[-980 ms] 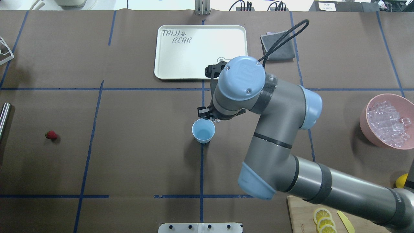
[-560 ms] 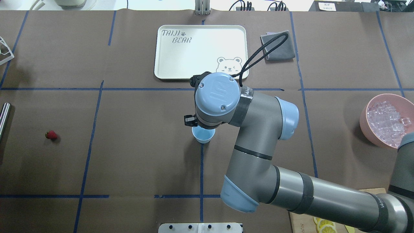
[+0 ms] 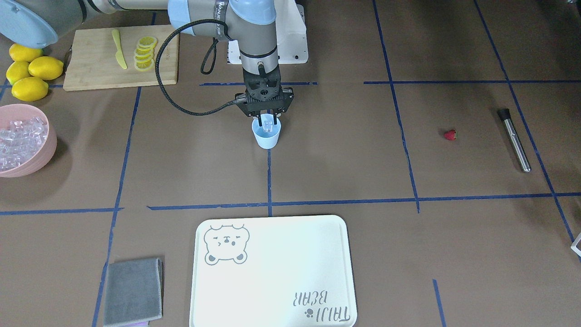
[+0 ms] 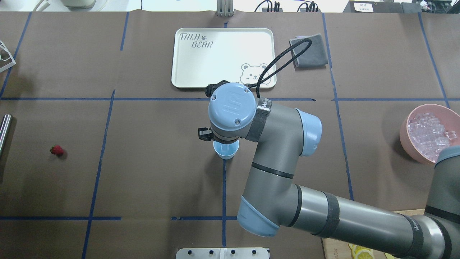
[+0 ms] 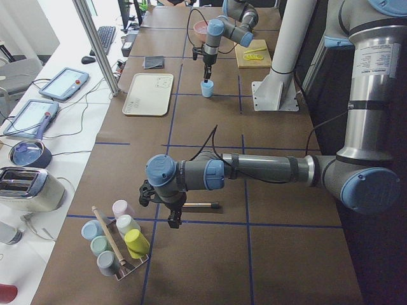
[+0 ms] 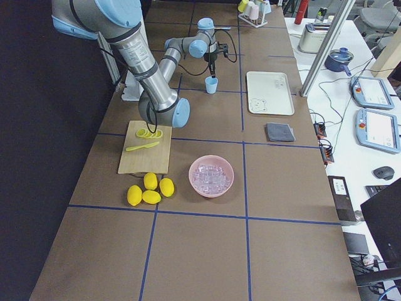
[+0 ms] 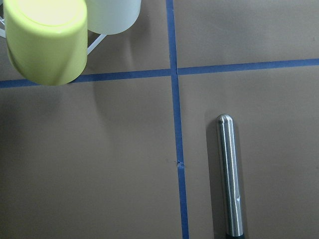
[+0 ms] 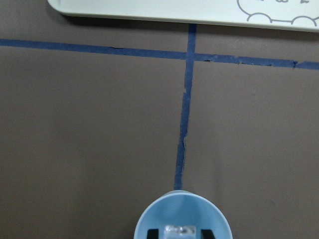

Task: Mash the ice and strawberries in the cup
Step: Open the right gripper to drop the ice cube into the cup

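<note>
The pale blue cup [image 3: 267, 137] stands upright at the table's middle. My right gripper [image 3: 266, 121] hangs straight down over its mouth, letting go of one clear ice cube [image 8: 182, 230] that sits just inside the cup's rim [image 8: 149, 214]. In the overhead view the right wrist covers the far part of the cup [image 4: 225, 154]. More ice [image 4: 429, 131] fills the pink bowl [image 4: 403, 138] at the right edge. The strawberry [image 4: 56, 150] lies alone far to the left. My left gripper [image 5: 173, 219] shows only in the exterior left view, above a steel rod [image 7: 230, 179]; I cannot tell its state.
A white bear tray [image 4: 222, 57] and a grey cloth [image 4: 311, 52] lie beyond the cup. A cutting board [image 3: 91, 59] with lemon slices and whole lemons [image 3: 29, 72] sit near the bowl. A rack of coloured cups [image 5: 117, 238] stands by the left arm.
My right arm has swung left, carrying the ice cube from beside the cup's far right rim to directly over its mouth. The cup and strawberry have not moved.
</note>
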Robot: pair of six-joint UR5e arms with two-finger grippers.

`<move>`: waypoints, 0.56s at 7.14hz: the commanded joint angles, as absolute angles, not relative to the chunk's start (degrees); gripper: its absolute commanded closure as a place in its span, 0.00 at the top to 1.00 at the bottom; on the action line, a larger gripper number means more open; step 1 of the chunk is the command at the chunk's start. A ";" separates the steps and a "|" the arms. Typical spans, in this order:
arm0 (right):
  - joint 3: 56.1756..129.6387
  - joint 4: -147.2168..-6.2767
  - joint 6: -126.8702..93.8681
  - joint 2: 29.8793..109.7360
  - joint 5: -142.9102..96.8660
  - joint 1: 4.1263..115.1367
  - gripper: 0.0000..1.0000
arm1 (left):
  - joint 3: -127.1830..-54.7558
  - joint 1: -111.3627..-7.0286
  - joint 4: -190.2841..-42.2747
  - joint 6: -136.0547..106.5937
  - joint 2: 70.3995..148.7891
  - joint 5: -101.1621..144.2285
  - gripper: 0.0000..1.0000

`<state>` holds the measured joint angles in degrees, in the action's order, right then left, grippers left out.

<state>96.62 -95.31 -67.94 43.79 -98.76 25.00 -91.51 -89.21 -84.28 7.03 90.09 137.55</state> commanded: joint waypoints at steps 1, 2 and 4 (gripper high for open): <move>96.50 -95.36 -68.03 43.86 -98.61 24.79 0.94 | -91.58 -89.21 -84.29 7.03 90.09 137.55 1.00; 96.59 -95.45 -67.94 43.86 -98.61 24.96 0.96 | -91.58 -89.21 -84.29 7.03 90.09 137.55 1.00; 97.03 -95.54 -66.89 46.30 -101.49 29.50 0.98 | -91.49 -89.21 -84.29 7.03 90.09 137.55 1.00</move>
<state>96.70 -95.49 -67.58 44.59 -99.53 26.68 -91.53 -89.21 -84.29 7.03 90.09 137.55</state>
